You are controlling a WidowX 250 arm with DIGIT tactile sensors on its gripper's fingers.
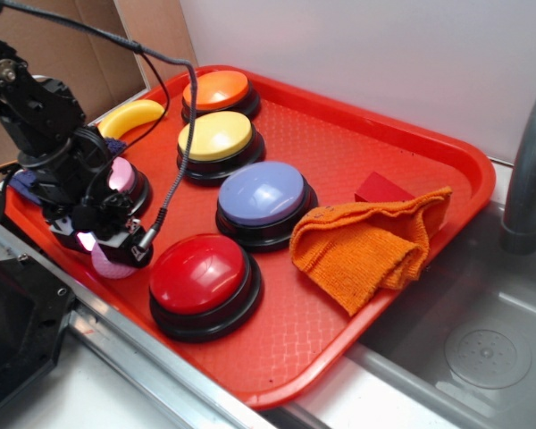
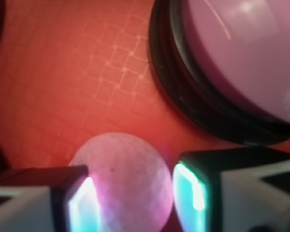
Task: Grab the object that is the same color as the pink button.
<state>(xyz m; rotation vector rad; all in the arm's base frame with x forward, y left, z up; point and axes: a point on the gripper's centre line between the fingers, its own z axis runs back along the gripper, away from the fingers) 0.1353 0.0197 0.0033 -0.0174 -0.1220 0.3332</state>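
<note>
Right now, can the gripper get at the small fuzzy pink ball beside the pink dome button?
Probably yes. The gripper has the small fuzzy pink ball between its fingers, though whether the grip is closed is unclear; the pink dome button sits clear, and nothing blocks closing.

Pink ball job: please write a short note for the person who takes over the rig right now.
Gripper: low over the tray, one finger on each side of the pink ball. The left finger touches the ball; at the right one I cannot tell. Whether the grip is closed is unclear.
Pink ball: on the tray's near left part, beside the red button.
Pink button: just behind the ball, partly hidden by the arm.
Done: gripper brought down around the right object.
Left: close firmly on the ball and lift it.
</note>
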